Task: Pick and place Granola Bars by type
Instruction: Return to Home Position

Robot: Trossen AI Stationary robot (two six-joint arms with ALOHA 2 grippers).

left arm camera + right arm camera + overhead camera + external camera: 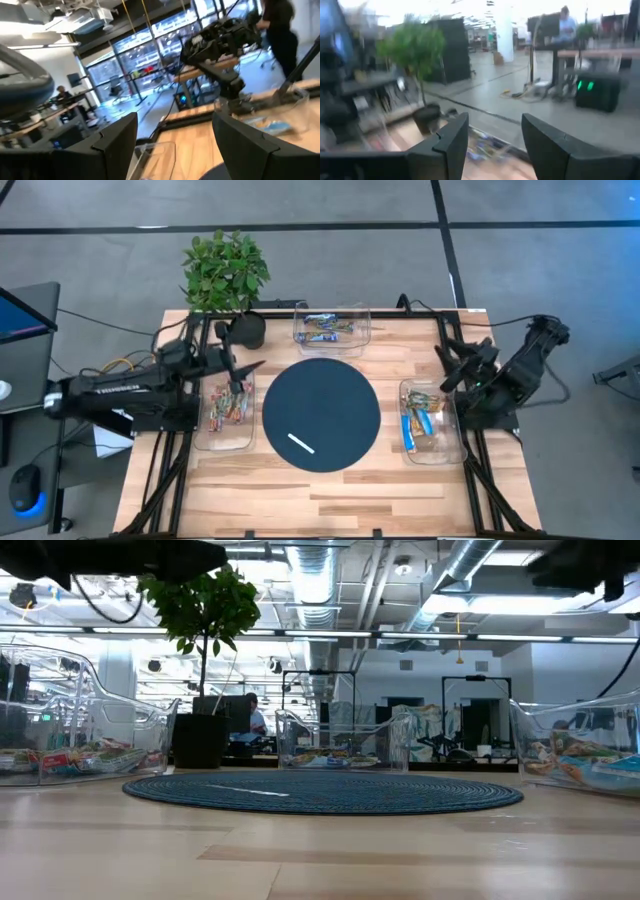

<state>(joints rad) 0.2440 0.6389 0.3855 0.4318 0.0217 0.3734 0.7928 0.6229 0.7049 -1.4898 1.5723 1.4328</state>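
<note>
The granola bars lie in three clear bins. Multicoloured ones fill the left bin, blue and dark ones the far bin, and blue and brownish ones the right bin. My left gripper hovers open above the left bin's far end, pointing level toward the table's right; nothing is between its fingers. My right gripper hovers open above the right bin's far edge, with nothing between its fingers.
A dark round mat lies at the table's middle with a thin white stick on it. A potted plant stands at the far left corner. Bare wood shows along the near edge.
</note>
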